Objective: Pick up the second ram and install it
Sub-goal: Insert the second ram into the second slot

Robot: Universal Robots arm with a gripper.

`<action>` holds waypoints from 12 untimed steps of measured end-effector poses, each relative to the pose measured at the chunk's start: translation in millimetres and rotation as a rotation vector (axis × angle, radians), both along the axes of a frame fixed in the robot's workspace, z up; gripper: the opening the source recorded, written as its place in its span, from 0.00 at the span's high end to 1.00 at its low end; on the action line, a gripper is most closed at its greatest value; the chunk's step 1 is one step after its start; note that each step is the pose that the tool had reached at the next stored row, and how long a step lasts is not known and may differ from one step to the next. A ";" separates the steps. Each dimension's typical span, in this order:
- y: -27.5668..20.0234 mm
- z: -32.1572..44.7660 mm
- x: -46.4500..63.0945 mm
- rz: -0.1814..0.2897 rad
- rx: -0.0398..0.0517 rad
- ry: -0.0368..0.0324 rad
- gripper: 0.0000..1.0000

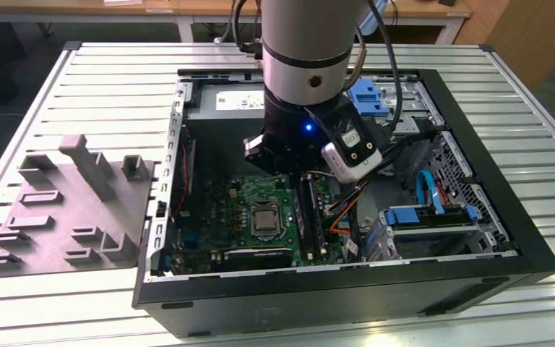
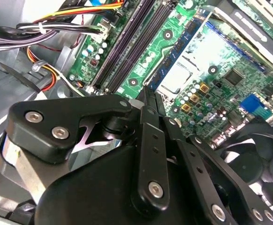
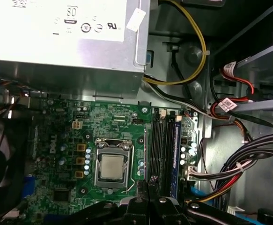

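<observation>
Your hand sits closest in the second wrist view, its black links folded inward and its fingertips pressed together on the ram. You see the ram edge-on as a thin, dark bluish strip running away from the tips. It lies parallel to the long black slots, over the green board, and in that view it falls between the slots and the CPU socket. You cannot tell from these views whether its lower edge touches a slot. In the first wrist view the socket lies beside the slots, with the silver power supply beyond them and bundled cables off to one side. In the exterior view your arm reaches down into the open case, which lies on the slatted table. The grey tray rests just beside the case on the exterior view's left.
</observation>
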State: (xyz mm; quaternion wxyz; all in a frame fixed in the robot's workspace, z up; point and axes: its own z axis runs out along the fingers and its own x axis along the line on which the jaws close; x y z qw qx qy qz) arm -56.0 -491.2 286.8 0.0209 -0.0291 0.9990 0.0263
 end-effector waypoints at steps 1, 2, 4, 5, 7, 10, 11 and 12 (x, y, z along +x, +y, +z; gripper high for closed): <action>0.0 -1.2 0.8 -0.001 0.0006 0.0000 0.88; 0.0 -2.4 1.6 -0.002 0.0013 0.0000 0.88; 0.0 -4.7 2.8 -0.004 0.0023 0.0000 0.88; 0.0 -5.8 3.3 -0.005 0.0028 0.0000 0.88; 0.0 -7.7 3.5 -0.006 0.0040 0.0001 0.88; 0.0 -10.2 3.8 -0.008 0.0052 0.0000 0.88; 0.0 -10.7 3.8 -0.009 0.0057 0.0000 0.88; 0.0 -11.0 3.8 -0.009 0.0059 0.0001 0.88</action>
